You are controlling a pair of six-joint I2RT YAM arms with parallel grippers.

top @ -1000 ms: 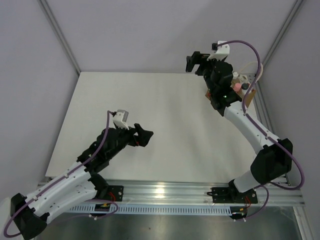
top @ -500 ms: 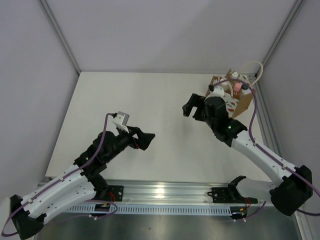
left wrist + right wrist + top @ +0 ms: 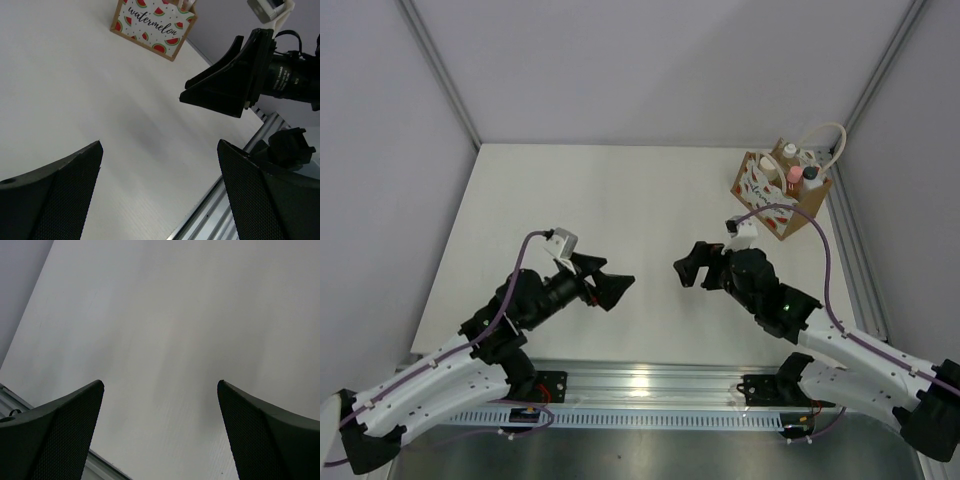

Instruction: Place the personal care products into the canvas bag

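Right arm (image 3: 840, 340) is pulling back from the far right corner, where it was hanging over the bag a second ago, and its right fingers (image 3: 688, 270) are now hovering well above the middle of the surface (image 3: 620, 200). They are standing released, spread wide, with nothing but bare white surface showing between them in the right wrist view.

Left fingers (image 3: 613, 288) are edging slightly toward the near edge and are pointing at the right ones, the two tips facing each other with a gap between them. They are likewise hanging released and holding nothing.

Bag (image 3: 765, 190) is sitting upright in the far right corner of the surface, its watermelon-printed white panel facing the arms and its white rope handle (image 3: 832, 135) looping up behind. Bottles (image 3: 793, 178) are standing inside it, with pink, black and white caps poking above the rim. Both arms are staying well apart from the bag.
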